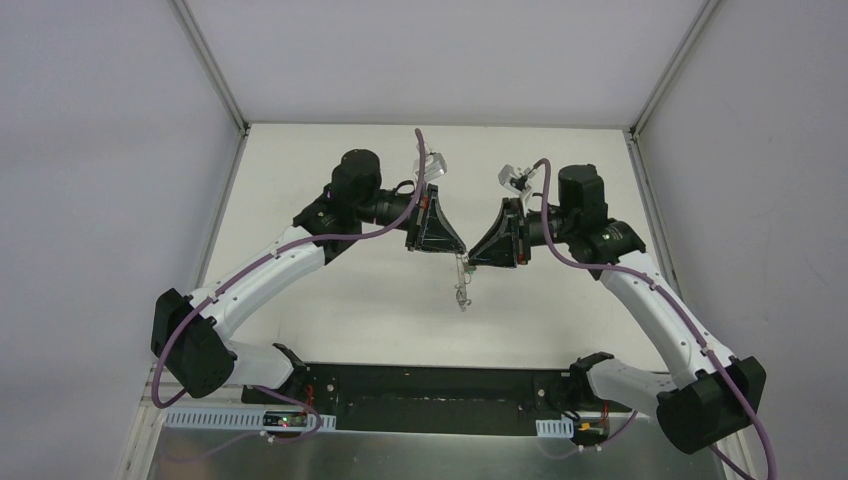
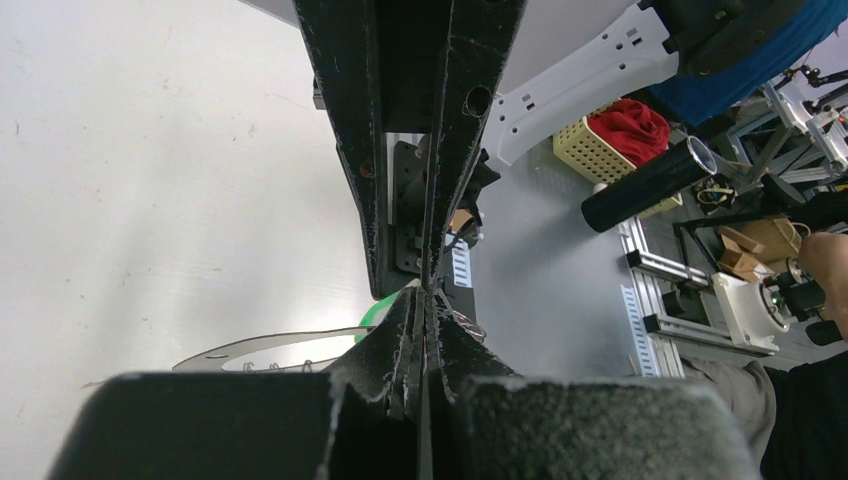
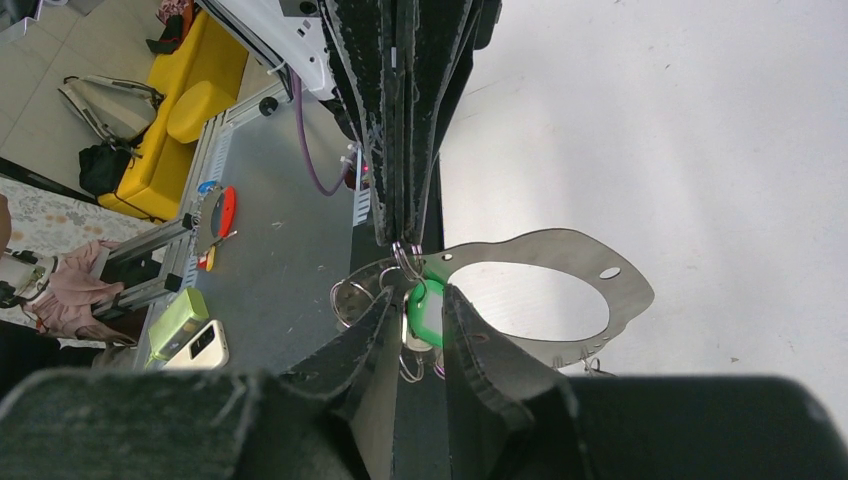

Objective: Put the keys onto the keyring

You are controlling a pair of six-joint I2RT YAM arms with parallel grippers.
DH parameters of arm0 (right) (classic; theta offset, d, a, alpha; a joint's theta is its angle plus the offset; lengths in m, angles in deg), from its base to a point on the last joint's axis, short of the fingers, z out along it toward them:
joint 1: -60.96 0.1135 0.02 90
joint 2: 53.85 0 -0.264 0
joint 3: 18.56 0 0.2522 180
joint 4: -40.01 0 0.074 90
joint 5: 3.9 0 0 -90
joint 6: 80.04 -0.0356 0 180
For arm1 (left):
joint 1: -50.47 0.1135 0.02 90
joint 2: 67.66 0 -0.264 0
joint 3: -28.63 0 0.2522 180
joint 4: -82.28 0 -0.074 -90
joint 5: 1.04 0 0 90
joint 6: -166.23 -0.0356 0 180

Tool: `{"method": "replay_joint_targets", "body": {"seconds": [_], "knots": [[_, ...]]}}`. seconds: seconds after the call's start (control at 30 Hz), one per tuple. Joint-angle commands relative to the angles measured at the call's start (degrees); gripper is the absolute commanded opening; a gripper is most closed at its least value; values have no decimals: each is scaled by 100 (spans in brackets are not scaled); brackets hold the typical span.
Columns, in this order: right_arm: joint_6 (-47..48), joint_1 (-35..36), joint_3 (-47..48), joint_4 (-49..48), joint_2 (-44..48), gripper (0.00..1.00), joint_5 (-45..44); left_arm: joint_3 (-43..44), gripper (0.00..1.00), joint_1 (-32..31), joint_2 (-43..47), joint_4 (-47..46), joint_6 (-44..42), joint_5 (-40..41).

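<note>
**Left claw.** The left claw [image 3: 405, 240] is seen fully closed. A small silver wire ring [image 3: 405, 262] of the keyring [image 3: 540, 247], a large thin silver metal loop, is pinched at its fingertips. The broad part of the loop is carried out to one side of these tips, clear of the white table [image 1: 350, 310]. More small wire rings [image 3: 347, 295] are bunched on the opposite side of the tips.

**Right claw.** The right claw [image 3: 420, 295] is presented tip to tip against the left claw, above the table. Its jaws are seen parted, with a clear gap between them. The key [image 3: 438, 305], a tiny silver item with a bright green plastic head, is located in that gap, just beyond the left fingertips. Whether the green head is touched by either pad cannot be determined. Whether the key is already threaded on the ring cannot be determined either.

**Containers.** In the left wrist view, a pale yellow perforated plastic basket [image 2: 600, 155] is visible off the table, well beyond the claws. A bundled red cloth [image 2: 632, 125] is held in it.
</note>
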State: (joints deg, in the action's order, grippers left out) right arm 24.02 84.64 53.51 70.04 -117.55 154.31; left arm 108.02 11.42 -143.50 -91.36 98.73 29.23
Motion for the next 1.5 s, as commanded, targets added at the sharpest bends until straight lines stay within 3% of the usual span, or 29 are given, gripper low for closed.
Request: {"method": "replay_joint_targets", "body": {"seconds": [0.0, 0.37, 0.9, 1.3, 1.47], "knots": [[236, -33, 315, 86, 115, 25, 11, -12, 0, -42, 41, -518, 222, -205], [12, -20, 412, -59, 34, 23, 153, -65, 0, -42, -25, -683, 367, -180], [-49, 20, 276, -199, -28, 10, 162, -58, 0, -42, -112, -867, 576, -191], [-159, 32, 149, -331, 6, 9, 248, -42, 0, -42, -204, -933, 630, -189], [-159, 34, 138, -335, 16, 1, 239, -50, 0, -42, -205, -951, 641, -197]]}}
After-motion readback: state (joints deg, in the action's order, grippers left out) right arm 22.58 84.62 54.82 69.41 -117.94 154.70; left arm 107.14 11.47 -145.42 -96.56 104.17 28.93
